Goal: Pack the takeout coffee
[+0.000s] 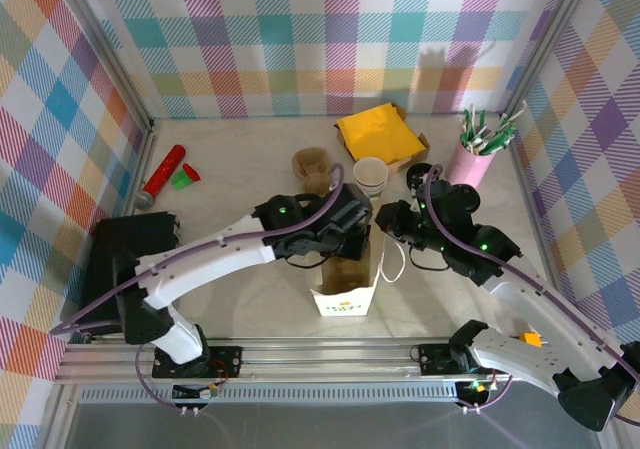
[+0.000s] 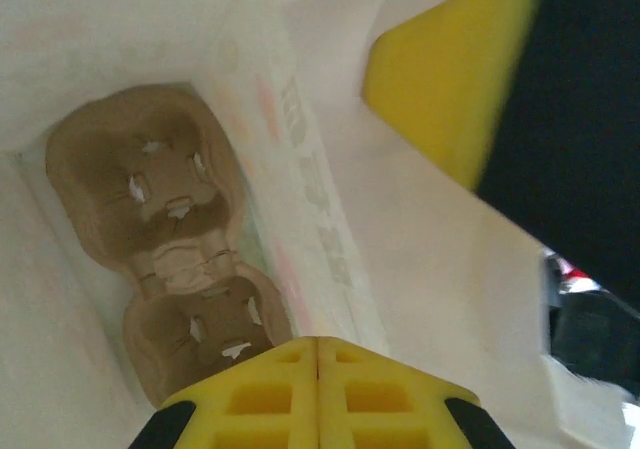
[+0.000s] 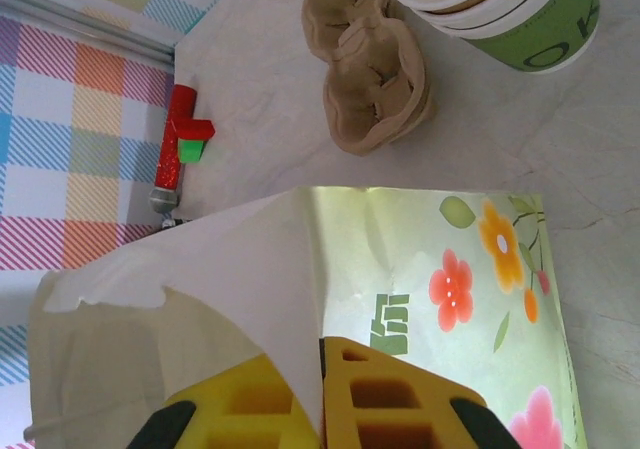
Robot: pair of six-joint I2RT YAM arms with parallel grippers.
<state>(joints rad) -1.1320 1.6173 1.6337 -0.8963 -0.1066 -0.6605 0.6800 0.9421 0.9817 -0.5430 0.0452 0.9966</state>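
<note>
The right jaws are clenched on the upper edge of the white paper bag (image 3: pixel 430 269): the paper wall passes between the two yellow fingers (image 3: pixel 385 399). The left jaws are pressed together inside the mouth of the same bag, fingers (image 2: pixel 270 399) touching, and nothing is seen between them. Below the left jaws, at the bottom of the bag, lies a brown cup carrier (image 2: pixel 150 189) with both its wells bare. Beyond the right jaws, on the bench (image 3: pixel 250 89), lies a second brown carrier (image 3: pixel 370 79), and just beside it stands a stack of lidless cream-and-green cups (image 3: pixel 500 9). In the top view a round black thing (image 1: pixel 418 177) sits just beyond the right jaws, beside these cups. Whether it is the takeout coffee, one cannot tell.
</note>
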